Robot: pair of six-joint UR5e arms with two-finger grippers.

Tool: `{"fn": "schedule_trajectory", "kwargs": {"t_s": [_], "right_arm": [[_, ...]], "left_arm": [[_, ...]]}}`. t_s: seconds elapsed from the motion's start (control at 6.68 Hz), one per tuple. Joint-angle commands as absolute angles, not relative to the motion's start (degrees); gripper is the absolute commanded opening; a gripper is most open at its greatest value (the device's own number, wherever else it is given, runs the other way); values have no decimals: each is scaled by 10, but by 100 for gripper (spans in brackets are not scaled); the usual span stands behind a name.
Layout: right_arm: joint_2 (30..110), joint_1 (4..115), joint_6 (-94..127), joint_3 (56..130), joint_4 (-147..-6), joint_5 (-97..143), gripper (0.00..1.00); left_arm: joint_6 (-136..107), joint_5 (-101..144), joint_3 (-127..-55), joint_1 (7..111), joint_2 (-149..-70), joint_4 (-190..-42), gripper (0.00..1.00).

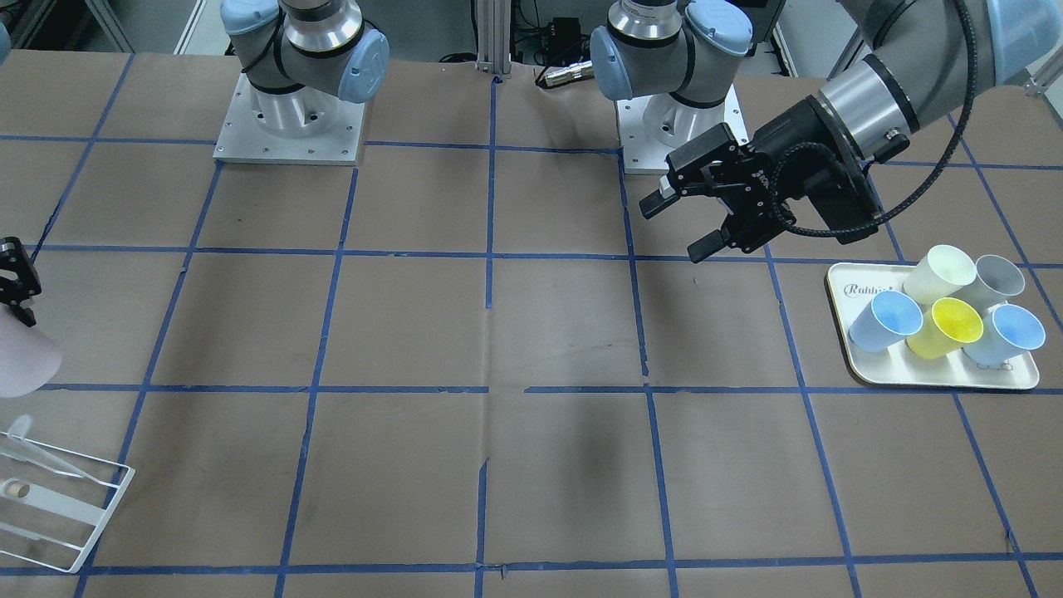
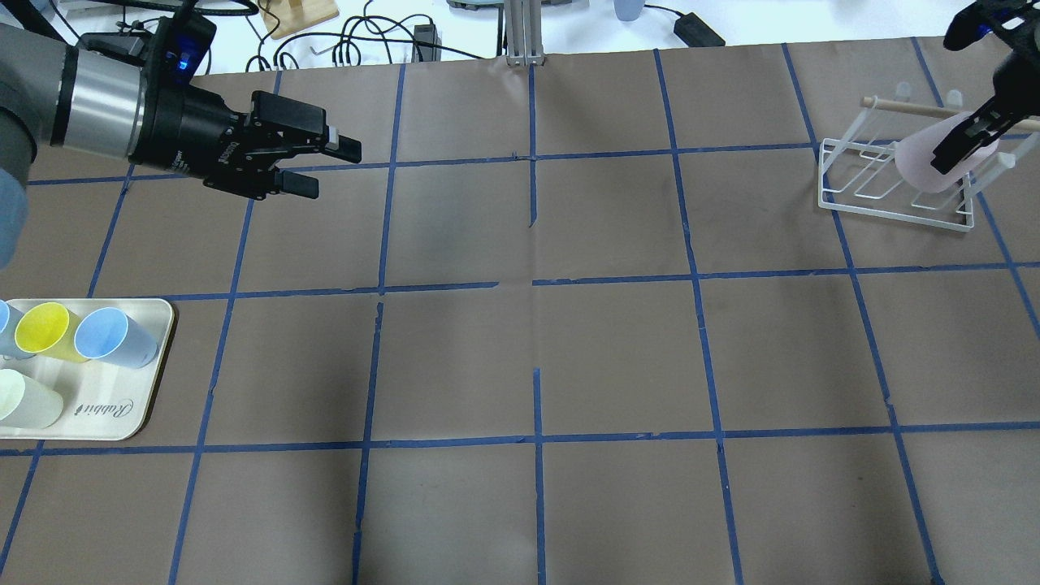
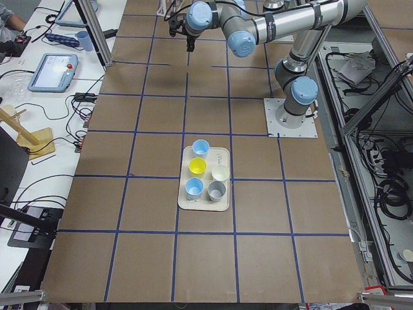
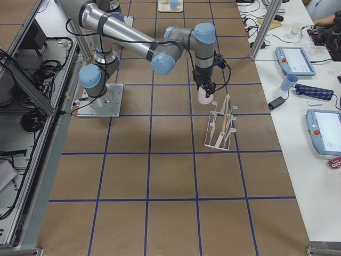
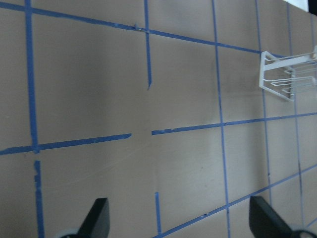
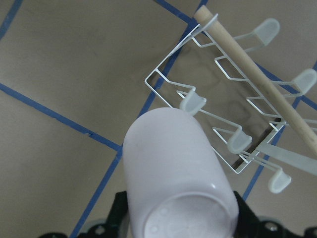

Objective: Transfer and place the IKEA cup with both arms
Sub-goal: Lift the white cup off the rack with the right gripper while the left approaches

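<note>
The pale pink IKEA cup point(image 2: 922, 166) hangs mouth-down and tilted in my right gripper point(image 2: 963, 142), just over the near end of the white wire rack point(image 2: 894, 203). The right wrist view shows the cup point(image 6: 173, 163) gripped near its base, above the rack's pegs point(image 6: 193, 101). In the front view the cup point(image 1: 21, 357) sits at the left edge under the right gripper point(image 1: 17, 286). My left gripper point(image 2: 329, 169) is open and empty, above the table's far left part. It also shows in the front view point(image 1: 677, 228), its fingertips point(image 5: 99, 215) wide apart.
A cream tray point(image 2: 154, 357) at the left edge holds light blue point(image 1: 889, 320), yellow point(image 1: 951, 324), cream point(image 1: 942, 272) and grey point(image 1: 996, 278) cups. A wooden dowel point(image 6: 247, 64) runs along the rack's top. Blue tape lines grid the brown table.
</note>
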State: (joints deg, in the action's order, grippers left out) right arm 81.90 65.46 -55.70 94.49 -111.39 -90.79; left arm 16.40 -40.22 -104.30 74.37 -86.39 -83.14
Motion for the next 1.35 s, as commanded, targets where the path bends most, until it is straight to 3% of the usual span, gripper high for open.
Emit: {"fn": "schedule_trajectory", "kwargs": {"t_s": [0.0, 0.75, 1.2], "right_arm": [[852, 664, -555, 945, -1024, -787, 22], [889, 692, -554, 953, -689, -385, 21], [883, 727, -557, 956, -558, -229, 19]], "left_arm": [[152, -274, -1062, 741, -874, -874, 100], [151, -129, -1089, 766, -898, -898, 100], [154, -105, -1089, 792, -910, -894, 100]]}}
